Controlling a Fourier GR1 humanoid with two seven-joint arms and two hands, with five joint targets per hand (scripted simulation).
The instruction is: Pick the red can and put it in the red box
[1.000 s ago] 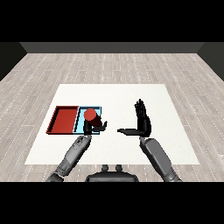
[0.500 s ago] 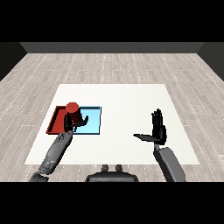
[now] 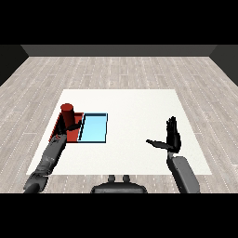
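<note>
The red can (image 3: 68, 114) stands upright over the red tray (image 3: 59, 124) at the left of the white table. My left hand (image 3: 69, 127) is curled round the can's lower part, so its base is hidden and I cannot tell whether it touches the tray floor. Right of the red tray lies the light blue tray (image 3: 94, 128), with nothing in it. My right hand (image 3: 172, 138) is far off at the right, open with fingers straight up and thumb pointing left, holding nothing.
The white table (image 3: 135, 116) lies on a grey plank floor. The two trays sit side by side near the table's left edge. My left forearm (image 3: 50, 154) comes in along the table's left front corner.
My left hand has carried the red can leftward from the blue tray to over the red tray. My right hand has drawn back to the right and toward the front.
</note>
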